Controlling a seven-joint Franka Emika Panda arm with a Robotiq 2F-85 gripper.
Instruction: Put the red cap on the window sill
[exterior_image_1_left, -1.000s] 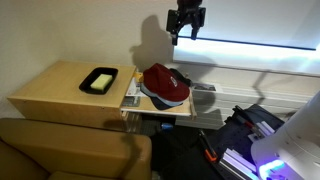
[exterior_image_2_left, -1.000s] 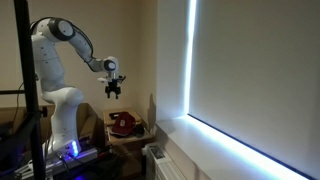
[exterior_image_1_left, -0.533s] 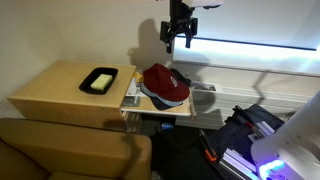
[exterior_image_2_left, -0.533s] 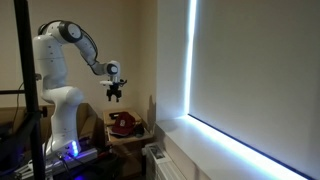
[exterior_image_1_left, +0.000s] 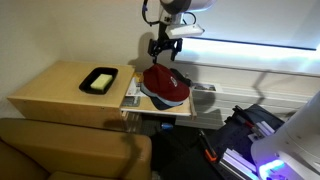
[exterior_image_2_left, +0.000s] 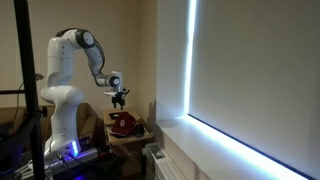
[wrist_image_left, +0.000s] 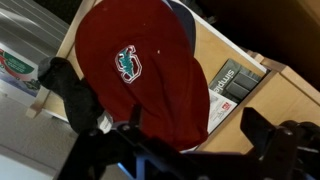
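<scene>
Tool (exterior_image_1_left: 163, 52), jaws wide apart and empty, just above the red cap (exterior_image_1_left: 166, 83), clear of it.

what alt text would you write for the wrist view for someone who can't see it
A dark red cap with a green and white emblem lies in an open tan wooden drawer, seen from above and filling much of the frame. The open gripper shows dark and blurred along the bottom edge, and a blue-grey cap peeks out at the top.
</scene>
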